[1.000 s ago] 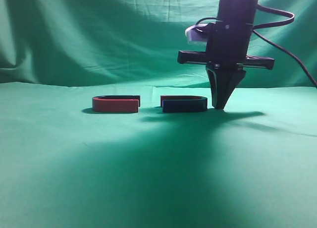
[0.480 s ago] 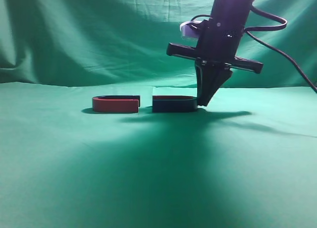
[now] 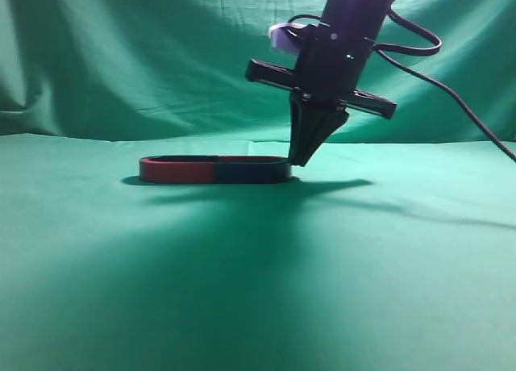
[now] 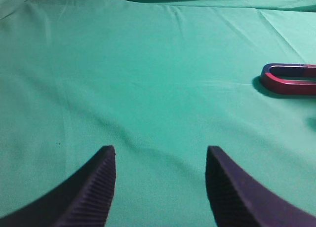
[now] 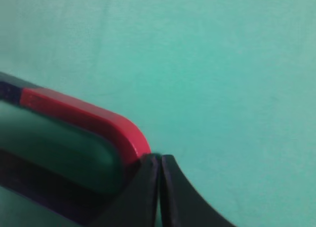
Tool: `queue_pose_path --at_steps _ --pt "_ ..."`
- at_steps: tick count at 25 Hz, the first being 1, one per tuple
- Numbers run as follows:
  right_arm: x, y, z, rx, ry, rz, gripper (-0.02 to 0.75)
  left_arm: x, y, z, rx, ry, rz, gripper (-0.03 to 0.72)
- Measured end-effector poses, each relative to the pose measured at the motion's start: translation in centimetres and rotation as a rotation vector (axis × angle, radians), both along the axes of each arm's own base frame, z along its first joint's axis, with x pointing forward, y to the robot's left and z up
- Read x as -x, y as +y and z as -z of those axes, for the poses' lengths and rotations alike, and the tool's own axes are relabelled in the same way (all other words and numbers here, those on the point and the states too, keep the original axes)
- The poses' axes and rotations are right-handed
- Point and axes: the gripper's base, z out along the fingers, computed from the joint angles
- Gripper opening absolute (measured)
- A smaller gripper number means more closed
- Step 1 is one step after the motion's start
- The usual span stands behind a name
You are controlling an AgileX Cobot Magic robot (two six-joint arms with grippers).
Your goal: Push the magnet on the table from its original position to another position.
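Note:
The magnet, its navy side facing the exterior view, lies on the teal table. Its open ends touch the red-sided magnet, and the two form one long oval. My right gripper is shut and tilted, with its tip against the magnet's right curved end. In the right wrist view the shut tips touch the magnet's red bend. My left gripper is open and empty over bare cloth. The red-sided magnet lies far to its right.
A green backdrop curtain hangs behind the table. The right arm's black cable trails off to the right. The cloth around the magnets is wrinkled.
My right gripper has moved left and tilted, pushing the navy magnet left until it met the red-sided one. The joined pair has slid slightly further left.

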Motion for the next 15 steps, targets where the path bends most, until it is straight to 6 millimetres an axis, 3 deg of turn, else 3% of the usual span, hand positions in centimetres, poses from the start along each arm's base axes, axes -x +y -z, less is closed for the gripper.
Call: queue_pose_path --at_steps 3,7,15 --pt "0.1 0.2 -0.2 0.000 0.002 -0.009 0.000 0.0 0.0 0.0 0.000 0.000 0.000 0.372" --pt "-0.3 0.0 -2.3 0.059 0.015 -0.045 0.000 0.0 0.0 0.0 0.000 0.000 0.000 0.372" --pt "1.1 -1.2 -11.3 0.105 -0.044 -0.047 0.000 0.0 0.0 0.0 0.000 0.000 0.000 0.372"
